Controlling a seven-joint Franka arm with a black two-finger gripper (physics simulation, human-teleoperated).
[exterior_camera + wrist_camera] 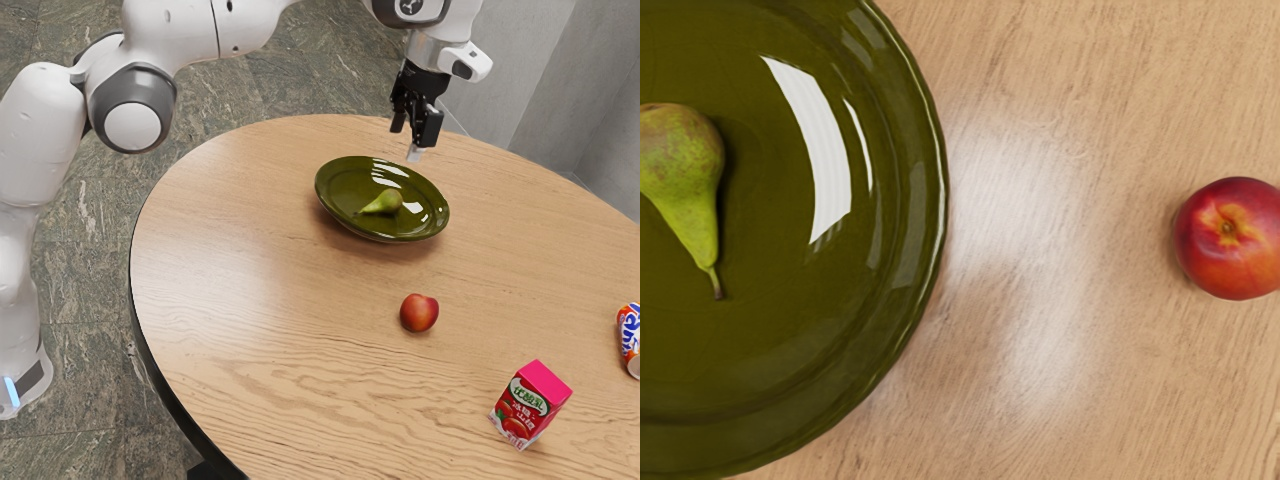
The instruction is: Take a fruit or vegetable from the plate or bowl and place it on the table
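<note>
As the pear (pixel 386 202) sits on the plate (pixel 343 185), the claw (pixel 416 149) hovers near the rim, open or closed, we can't tell; the peach (pixel 419 313) rests on the table (pixel 240 270)!

A green pear (pixel 387 202) lies on its side in a glossy olive-green plate (pixel 343 186) on the pale wooden table (pixel 240 260).
</note>
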